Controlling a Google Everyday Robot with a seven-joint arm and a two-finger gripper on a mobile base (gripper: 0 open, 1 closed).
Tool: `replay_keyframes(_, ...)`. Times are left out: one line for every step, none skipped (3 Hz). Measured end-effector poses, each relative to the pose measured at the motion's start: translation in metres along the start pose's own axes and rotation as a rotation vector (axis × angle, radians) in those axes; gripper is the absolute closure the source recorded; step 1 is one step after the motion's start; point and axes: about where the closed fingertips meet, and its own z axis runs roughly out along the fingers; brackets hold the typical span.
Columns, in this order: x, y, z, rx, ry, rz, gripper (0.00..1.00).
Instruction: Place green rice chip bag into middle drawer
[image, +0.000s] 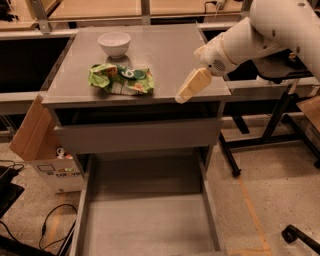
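The green rice chip bag (121, 79) lies crumpled on the grey cabinet top (165, 55), left of centre and just in front of a white bowl (114, 44). The middle drawer (145, 215) is pulled out low in front of the cabinet, a wide grey tray with nothing in it. My gripper (190, 87) hangs over the front right part of the cabinet top, to the right of the bag and apart from it. It holds nothing that I can see. The white arm reaches in from the upper right.
A drawer with a plain grey front panel (137, 135) sits above the open tray. A cardboard box (35, 132) leans at the cabinet's left. Black cables (50, 230) lie on the floor at lower left. A black stand with legs (270, 130) is at the right.
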Motion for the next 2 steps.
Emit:
replay_keyframes(-0.035, -0.008, 0.026, -0.037, -0.111, -0.014, 0.0)
replay_keyframes(-0.082, -0.022, 0.059, -0.088, -0.229, -0.035, 0.0)
